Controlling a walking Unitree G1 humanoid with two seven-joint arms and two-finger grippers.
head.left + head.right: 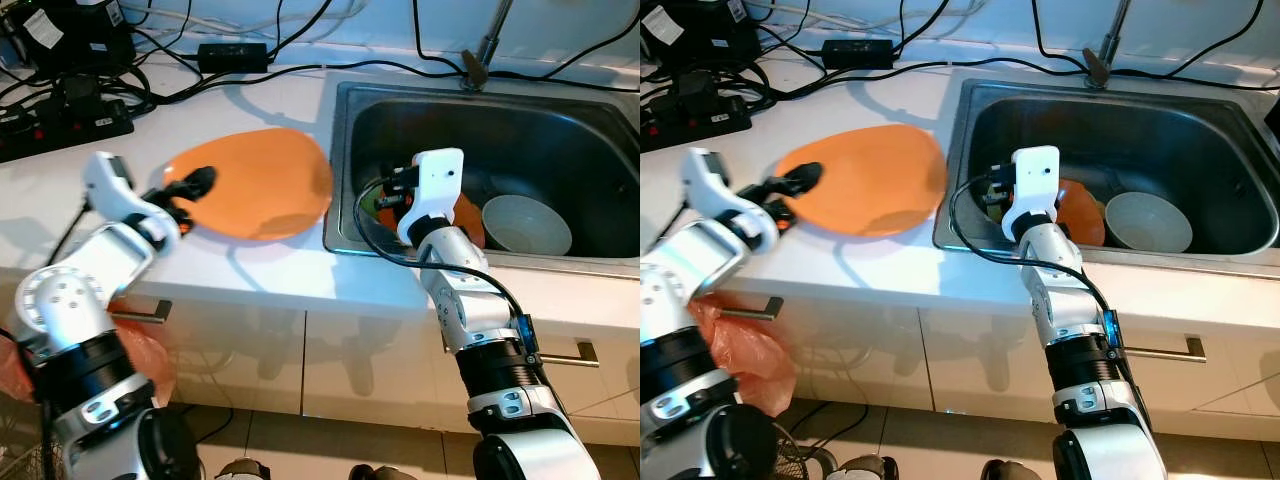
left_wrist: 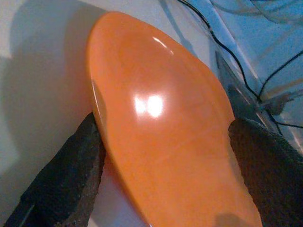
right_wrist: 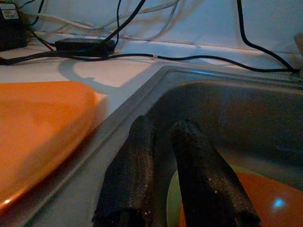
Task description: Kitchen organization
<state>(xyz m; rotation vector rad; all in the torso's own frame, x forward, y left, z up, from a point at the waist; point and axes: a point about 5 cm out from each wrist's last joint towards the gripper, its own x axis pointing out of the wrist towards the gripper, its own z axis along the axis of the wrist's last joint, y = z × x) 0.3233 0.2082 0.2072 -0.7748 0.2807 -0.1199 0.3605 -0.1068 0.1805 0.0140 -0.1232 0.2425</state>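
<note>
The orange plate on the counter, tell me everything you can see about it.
The orange plate is a large, smooth, glossy oval dish, plastic or glazed by the look of it, with bright light reflections on its surface. It sits on the white countertop just left of the sink, its right edge close to the sink's rim. The left gripper is open around its left edge, one black finger on each side of the rim. It looks slightly tilted, casting a shadow beneath.

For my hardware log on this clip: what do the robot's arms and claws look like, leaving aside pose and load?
Both arms are silver-white segmented shells with black ring joints. The right arm carries a looping black cable and a small blue tag near its lower black joint. A boxy white wrist housing tops each. The left claw and right claw each have two long black fingers with a rough, grainy texture.
</note>
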